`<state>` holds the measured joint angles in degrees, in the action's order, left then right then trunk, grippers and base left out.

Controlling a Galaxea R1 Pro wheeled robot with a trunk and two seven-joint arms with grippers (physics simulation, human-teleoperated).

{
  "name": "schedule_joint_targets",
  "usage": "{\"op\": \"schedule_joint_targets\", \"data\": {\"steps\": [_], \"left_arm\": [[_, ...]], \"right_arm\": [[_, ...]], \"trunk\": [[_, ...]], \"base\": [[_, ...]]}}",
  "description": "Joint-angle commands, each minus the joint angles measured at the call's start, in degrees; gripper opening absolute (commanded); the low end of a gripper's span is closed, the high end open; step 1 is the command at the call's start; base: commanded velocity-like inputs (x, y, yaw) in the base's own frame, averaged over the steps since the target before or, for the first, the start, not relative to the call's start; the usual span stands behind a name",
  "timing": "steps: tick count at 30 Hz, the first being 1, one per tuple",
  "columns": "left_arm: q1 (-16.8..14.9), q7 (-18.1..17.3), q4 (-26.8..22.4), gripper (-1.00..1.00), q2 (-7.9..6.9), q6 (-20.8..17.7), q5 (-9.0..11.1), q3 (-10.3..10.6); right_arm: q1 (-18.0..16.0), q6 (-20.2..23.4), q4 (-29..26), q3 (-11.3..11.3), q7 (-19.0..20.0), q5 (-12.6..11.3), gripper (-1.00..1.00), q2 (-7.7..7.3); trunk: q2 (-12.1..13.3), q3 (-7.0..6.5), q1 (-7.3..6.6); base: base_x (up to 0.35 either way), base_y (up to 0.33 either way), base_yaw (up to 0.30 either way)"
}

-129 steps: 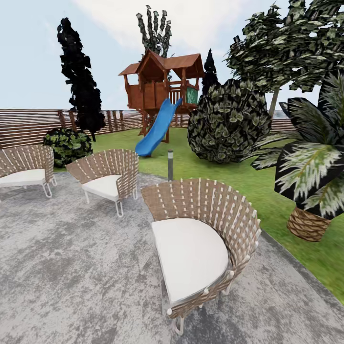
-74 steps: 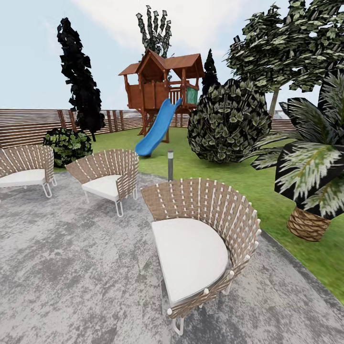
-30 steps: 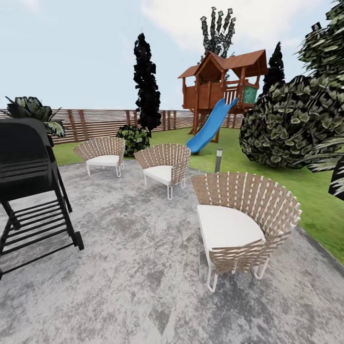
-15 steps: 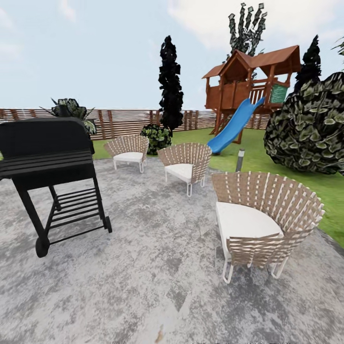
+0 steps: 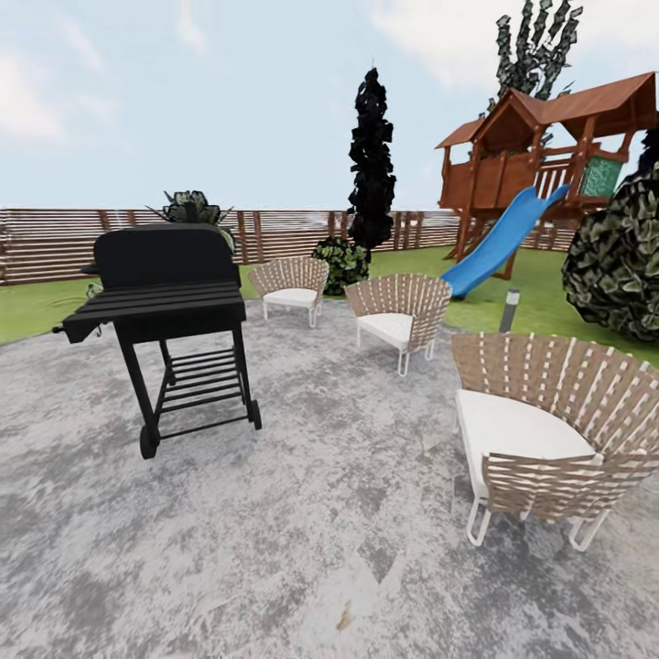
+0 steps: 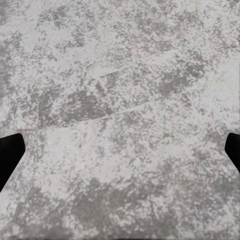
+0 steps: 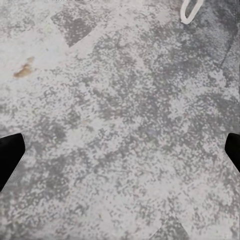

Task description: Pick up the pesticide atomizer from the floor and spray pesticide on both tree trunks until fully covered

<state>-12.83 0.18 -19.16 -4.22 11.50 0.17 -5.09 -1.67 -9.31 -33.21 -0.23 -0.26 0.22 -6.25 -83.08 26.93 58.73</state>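
The garden lawn (image 5: 37, 307) lies beyond a grey stone patio (image 5: 302, 513), closed off by a brown slat fence (image 5: 46, 243). The pesticide atomizer is out of view. No tree trunks are in view; a leafy crown (image 5: 535, 46) rises behind the play tower (image 5: 540, 156). In the left wrist view my left gripper (image 6: 120, 150) is open, its black fingertips (image 6: 10, 155) wide apart over bare patio. My right gripper (image 7: 120, 152) is open too, with nothing but paving between its fingertips (image 7: 9, 152).
A black grill (image 5: 169, 302) on wheels stands on the patio at left. Three wicker chairs (image 5: 549, 430) (image 5: 398, 311) (image 5: 291, 279) line the right side, with a bollard lamp (image 5: 509, 311), a big bush (image 5: 622, 261) and a black cypress (image 5: 371, 165) beyond. A chair leg (image 7: 190, 12) is near my right gripper.
The camera has swung left: chairs, slide and tower have slid rightwards in the picture, and the black grill has come in from the left.
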Motion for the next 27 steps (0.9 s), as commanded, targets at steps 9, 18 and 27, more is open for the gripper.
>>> {"op": "schedule_joint_targets", "data": {"steps": [9,18,27], "left_arm": [[0.0,0.0,0.0,1.0,0.0,-0.03,0.0,0.0],[-0.01,0.0,0.0,1.0,0.0,-0.04,0.0,-0.01],[-0.02,-0.08,-0.09,1.0,0.42,0.01,-0.05,0.03]], "right_arm": [[0.0,0.03,-0.02,0.21,0.0,0.12,1.0,0.16],[0.0,0.08,-0.02,0.4,0.16,0.2,1.0,0.18],[0.0,0.0,-0.09,0.02,0.0,0.13,1.0,0.18]], "trunk": [[0.0,0.01,0.0],[0.0,0.21,0.0],[-0.4,0.5,0.22]], "base": [[-0.003,0.002,0.279],[0.0,0.0,0.28],[0.0,0.0,0.28]]}}
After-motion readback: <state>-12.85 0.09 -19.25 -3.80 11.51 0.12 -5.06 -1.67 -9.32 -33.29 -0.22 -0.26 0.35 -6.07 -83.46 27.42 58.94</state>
